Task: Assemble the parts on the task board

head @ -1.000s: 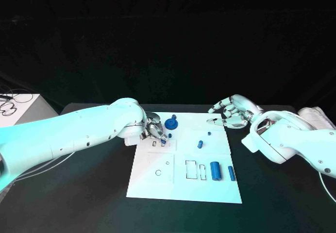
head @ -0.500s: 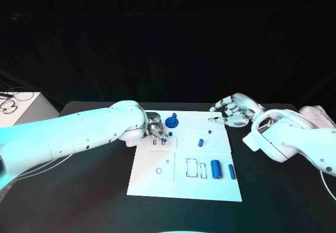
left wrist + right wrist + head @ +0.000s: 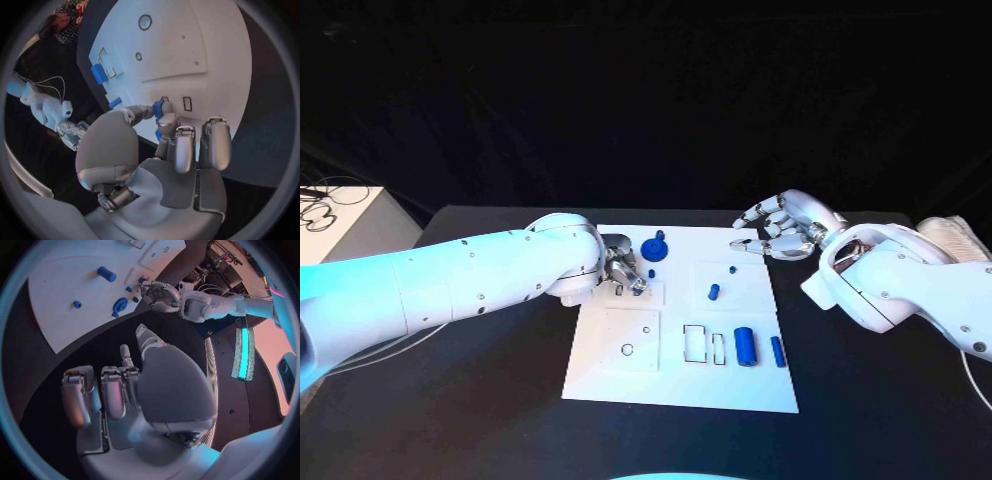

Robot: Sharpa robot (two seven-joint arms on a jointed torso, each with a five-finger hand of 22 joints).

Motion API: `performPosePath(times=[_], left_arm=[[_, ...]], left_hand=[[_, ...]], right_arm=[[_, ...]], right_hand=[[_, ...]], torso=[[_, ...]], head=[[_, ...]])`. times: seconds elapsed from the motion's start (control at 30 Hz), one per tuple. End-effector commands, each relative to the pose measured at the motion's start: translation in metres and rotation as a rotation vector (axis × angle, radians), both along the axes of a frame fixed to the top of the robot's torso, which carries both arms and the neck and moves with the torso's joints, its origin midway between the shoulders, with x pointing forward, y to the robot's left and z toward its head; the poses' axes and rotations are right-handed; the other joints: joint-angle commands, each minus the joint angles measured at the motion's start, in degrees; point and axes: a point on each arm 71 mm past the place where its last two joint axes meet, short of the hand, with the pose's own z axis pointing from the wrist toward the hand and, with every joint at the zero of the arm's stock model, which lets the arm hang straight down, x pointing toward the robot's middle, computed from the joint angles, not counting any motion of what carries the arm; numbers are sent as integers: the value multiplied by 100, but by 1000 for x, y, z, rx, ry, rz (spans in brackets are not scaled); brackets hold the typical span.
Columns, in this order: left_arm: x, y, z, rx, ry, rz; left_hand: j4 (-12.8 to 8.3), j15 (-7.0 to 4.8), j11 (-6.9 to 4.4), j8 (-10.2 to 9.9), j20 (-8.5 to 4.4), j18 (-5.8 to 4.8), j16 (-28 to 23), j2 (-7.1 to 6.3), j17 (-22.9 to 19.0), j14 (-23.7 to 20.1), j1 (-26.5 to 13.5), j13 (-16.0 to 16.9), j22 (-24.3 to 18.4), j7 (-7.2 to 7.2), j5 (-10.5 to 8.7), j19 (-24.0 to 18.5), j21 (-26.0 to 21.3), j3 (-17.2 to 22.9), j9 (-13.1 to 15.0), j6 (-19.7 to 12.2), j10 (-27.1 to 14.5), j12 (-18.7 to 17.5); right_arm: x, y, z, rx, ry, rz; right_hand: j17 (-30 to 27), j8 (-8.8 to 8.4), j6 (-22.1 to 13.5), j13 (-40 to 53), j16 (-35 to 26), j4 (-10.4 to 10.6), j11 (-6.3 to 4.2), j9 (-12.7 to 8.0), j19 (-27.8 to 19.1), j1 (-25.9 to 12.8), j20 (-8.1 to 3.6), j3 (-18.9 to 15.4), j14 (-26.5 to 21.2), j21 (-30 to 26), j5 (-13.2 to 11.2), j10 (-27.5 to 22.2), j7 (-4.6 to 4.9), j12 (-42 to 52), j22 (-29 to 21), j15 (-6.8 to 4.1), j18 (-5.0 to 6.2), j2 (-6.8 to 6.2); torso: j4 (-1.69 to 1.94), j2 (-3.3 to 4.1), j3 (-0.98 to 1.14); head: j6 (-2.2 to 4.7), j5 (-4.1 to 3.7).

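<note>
Task board mid-table, hands at its far corners

Task board [image 3: 679,380] lies on the table [image 3: 473,400]; left hand [image 3: 623,272] over the board's far-left part, right hand [image 3: 783,228] above its far-right corner; gear part [image 3: 655,251] behind the left hand, small peg [image 3: 714,293] mid-board, two cylinders [image 3: 746,346] near-right

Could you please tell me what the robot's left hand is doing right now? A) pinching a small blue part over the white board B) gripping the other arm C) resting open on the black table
A: the silver left hand pinches a small blue part over the white task board.
</note>
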Motion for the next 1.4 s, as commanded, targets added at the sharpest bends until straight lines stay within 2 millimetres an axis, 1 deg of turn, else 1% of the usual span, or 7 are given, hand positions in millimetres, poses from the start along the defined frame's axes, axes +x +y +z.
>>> performPosePath(times=[0.03,0.07,0.1,0.23,0.37,0.8,1.4], left_arm=[[0,-1,1,-1,-19,-1],[-1,-1,0,1,-18,-2],[-1,0,0,2,-15,-3],[-2,1,-1,8,-9,-7],[-2,2,-2,13,-2,-10],[-3,4,-2,21,8,-14],[-5,-1,-4,23,25,-31]], left_hand=[[-1390,-58,-13,26,-8,-34,19,32,1510,597,-8,-7,166,-65,34,38,34,1353,8,92,28,6],[-1390,-58,-13,26,-8,-34,19,32,1510,597,-8,-7,166,-65,34,38,34,1353,8,92,28,6],[-1390,-58,-13,26,-8,-34,19,32,1510,597,-8,-7,166,-65,34,38,34,1353,8,92,28,6],[-1390,-58,-13,26,-8,-34,19,32,1510,597,-8,-7,166,-65,34,38,34,1353,8,92,28,6],[-1393,-59,-13,25,-10,-34,19,34,1510,597,-6,-8,164,-66,36,37,33,1357,8,94,29,4],[-1393,-59,-13,25,-10,-34,19,34,1510,597,-6,-8,164,-66,36,37,33,1357,8,94,29,4],[-1400,-61,-14,22,-13,-37,19,38,1510,597,-7,-26,176,-65,37,45,39,1367,7,99,25,-9]], right_arm=[[-1,1,-1,-4,3,13],[0,1,-1,-4,3,13],[0,1,-1,-4,3,13],[0,1,-1,-4,3,13],[0,0,-1,-5,4,13],[0,1,-1,-5,5,14],[-1,1,-1,-7,8,16]], right_hand=[[1501,21,23,1231,33,44,40,-7,596,-29,41,-2,596,6,17,281,-2,-30,1503,42,-37,39],[1501,21,23,1231,33,44,40,-7,596,-29,41,-2,596,6,17,281,-2,-30,1503,42,-37,39],[1501,21,23,1231,33,44,40,-7,596,-29,41,-2,596,6,17,281,-2,-30,1503,42,-37,39],[1501,21,23,1231,33,44,40,-7,596,-29,41,-2,596,6,17,281,-2,-30,1503,42,-37,39],[1501,21,23,1231,33,44,40,-7,596,-29,41,-2,596,6,17,281,-2,-30,1503,42,-37,39],[1501,21,23,1231,33,44,40,-7,596,-29,41,-2,596,6,17,281,-2,-30,1503,42,-37,39],[1501,21,23,1231,33,44,40,-7,596,-29,41,-2,596,6,17,281,-2,-30,1503,42,-37,39]], torso=[[-2,6,-4],[-2,6,-4],[-2,3,1],[2,2,2],[-2,5,-2],[-2,4,-2],[-5,4,3]], head=[[-8,2],[-9,5],[-13,8],[-17,6],[-27,8],[-36,20],[-61,11]])
